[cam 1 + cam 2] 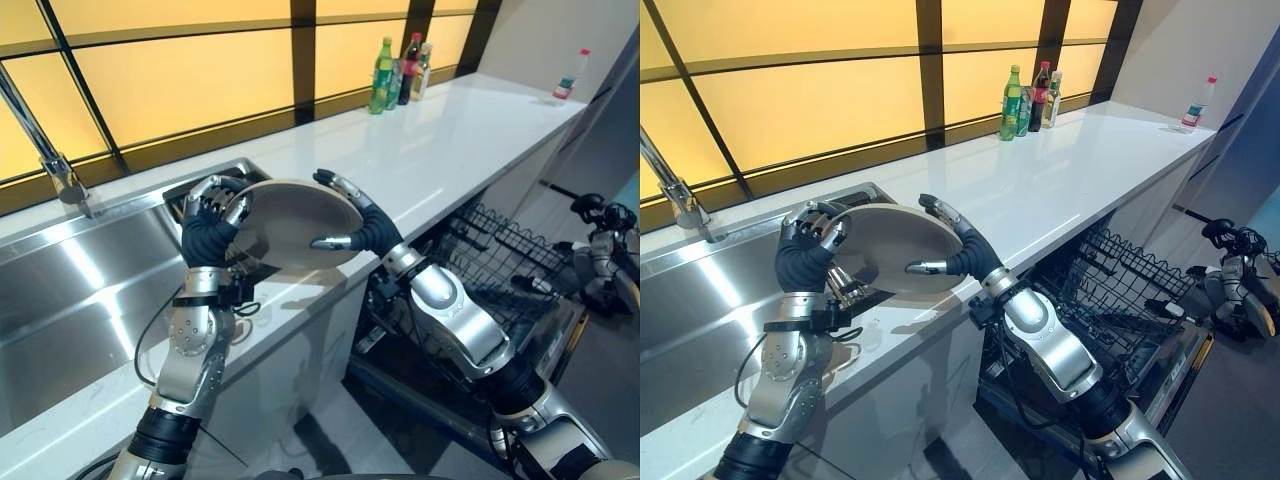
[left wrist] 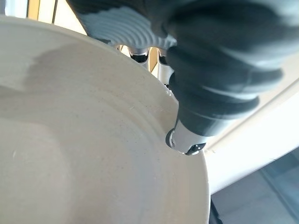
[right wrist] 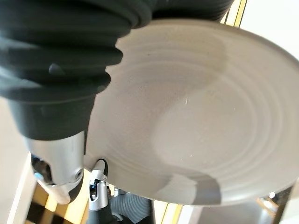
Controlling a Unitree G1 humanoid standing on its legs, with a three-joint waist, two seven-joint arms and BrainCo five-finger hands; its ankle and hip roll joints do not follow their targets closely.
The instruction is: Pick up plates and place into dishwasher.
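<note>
A: Where is the plate [image 1: 300, 222] right now?

B: Centre of the frame, lifted and tilted above the front edge of the white table [image 1: 470, 130], just right of the steel sink [image 1: 90, 290]. Both arms are on it.

A: How does the left robot hand [image 1: 212, 212] grip it?

B: It comes up from the lower left, and its fingers curl over the plate's left rim. Their dark tips show hooked at the plate's edge.

A: And the right robot hand [image 1: 352, 222]?

B: It reaches in from the lower right, fingers open at the plate's upper right rim and the thumb across the plate's face, but it is not yet pinching that edge.

A: What else shows?

B: An open dishwasher rack [image 1: 495, 265] of dark wire sits at the right, below the table edge. A tap [image 1: 45, 150] stands at the far left behind the sink. Several bottles [image 1: 398, 72] are grouped at the upper centre against the window, and one small bottle [image 1: 566, 76] stands apart at the upper right.
</note>
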